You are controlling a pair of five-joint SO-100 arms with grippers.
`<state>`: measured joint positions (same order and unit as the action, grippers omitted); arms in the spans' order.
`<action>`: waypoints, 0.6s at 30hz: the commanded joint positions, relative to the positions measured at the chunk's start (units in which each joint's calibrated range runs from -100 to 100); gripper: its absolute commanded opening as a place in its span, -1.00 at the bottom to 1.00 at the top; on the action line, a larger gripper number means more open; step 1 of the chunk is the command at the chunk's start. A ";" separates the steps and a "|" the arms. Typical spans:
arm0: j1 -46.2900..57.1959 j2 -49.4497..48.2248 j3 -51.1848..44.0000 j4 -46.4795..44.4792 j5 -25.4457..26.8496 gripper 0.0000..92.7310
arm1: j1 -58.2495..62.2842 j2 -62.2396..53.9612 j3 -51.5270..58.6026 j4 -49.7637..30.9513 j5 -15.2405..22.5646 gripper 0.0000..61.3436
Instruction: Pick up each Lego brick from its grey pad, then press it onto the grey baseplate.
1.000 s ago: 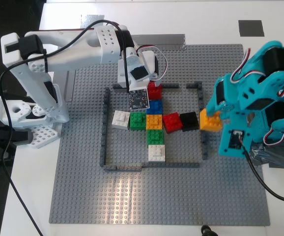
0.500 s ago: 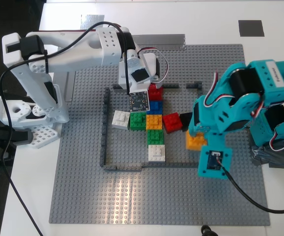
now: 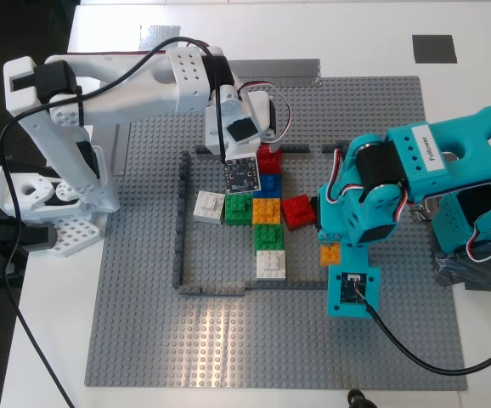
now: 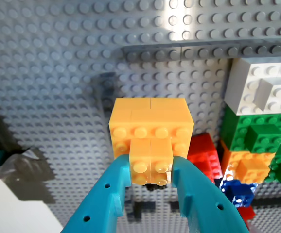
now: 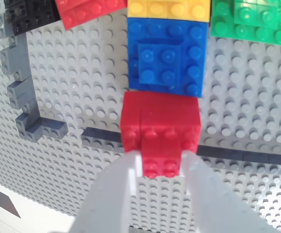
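Observation:
My first gripper (image 4: 151,180), the teal one (image 3: 335,246), is shut on the orange-yellow brick (image 4: 150,128). It holds the brick (image 3: 330,252) just inside the dark-grey frame (image 3: 180,229), on the exterior view's right, over the grey baseplate (image 3: 143,323). My second gripper (image 5: 161,167), the white one (image 3: 267,153), is shut on the red brick (image 5: 161,124). That brick (image 3: 268,158) sits against a blue brick (image 5: 167,56) at the frame's far side. One grey pad (image 3: 434,48) lies bare at the far right. The other (image 3: 154,36) is partly behind a cable.
Inside the frame stand white (image 3: 209,206), green (image 3: 239,207), orange (image 3: 267,210), red (image 3: 296,211), green (image 3: 268,235) and white (image 3: 271,264) bricks. A black brick is mostly hidden by the teal arm. A silver tape strip (image 3: 279,68) lies along the baseplate's far edge.
My first gripper has carried the orange-yellow brick from the frame's right side towards the exterior view's left and front, to inside the frame. My second gripper has not moved.

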<state>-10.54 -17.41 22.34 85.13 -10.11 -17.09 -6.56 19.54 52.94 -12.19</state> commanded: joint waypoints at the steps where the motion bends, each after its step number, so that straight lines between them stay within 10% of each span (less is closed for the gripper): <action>1: 0.35 1.62 -2.88 -0.51 0.22 -1.00 | -0.50 -1.08 -0.53 0.36 -0.14 -0.97; 18: 3.33 10.37 -7.58 -4.01 1.79 -1.00 | -0.43 -0.39 0.19 1.09 0.20 -0.41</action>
<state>-7.51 -7.95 18.63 80.87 -8.49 -17.73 -6.22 20.60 53.90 -12.19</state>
